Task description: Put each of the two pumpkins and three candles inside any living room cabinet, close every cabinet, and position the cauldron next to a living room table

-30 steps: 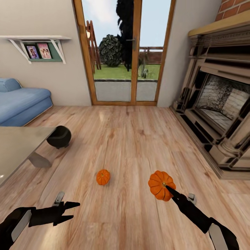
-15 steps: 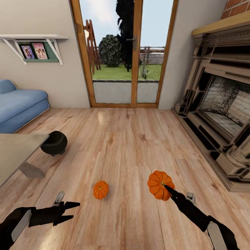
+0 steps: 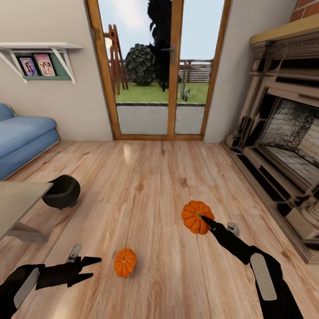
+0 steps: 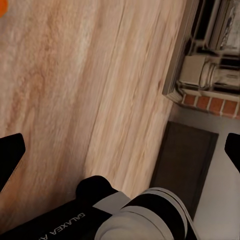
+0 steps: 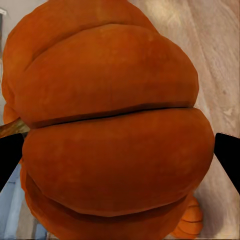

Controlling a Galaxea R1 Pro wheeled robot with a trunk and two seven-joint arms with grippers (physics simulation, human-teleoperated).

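The right gripper holds one pumpkin aloft over the wood floor, its fingers closed on the ribbed sides; in the right wrist view the pumpkin sits square between the two dark fingertips, so the grip looks centred and secure. It is carried off the floor and out in front, probably so it can be taken to a cabinet without dragging.

The other pumpkin lies on the floor, near, just right of the left gripper. That gripper hangs low with its fingers spread apart and nothing between them, seemingly ready to pick up this second pumpkin.

The cauldron sits on the floor at the left, upright so its mouth faces up, just beside the corner of the tabletop. That may already count as next to a table.

Far ahead are glass doors; a fireplace fills the right side and a blue sofa the far left. Most of the task remains.
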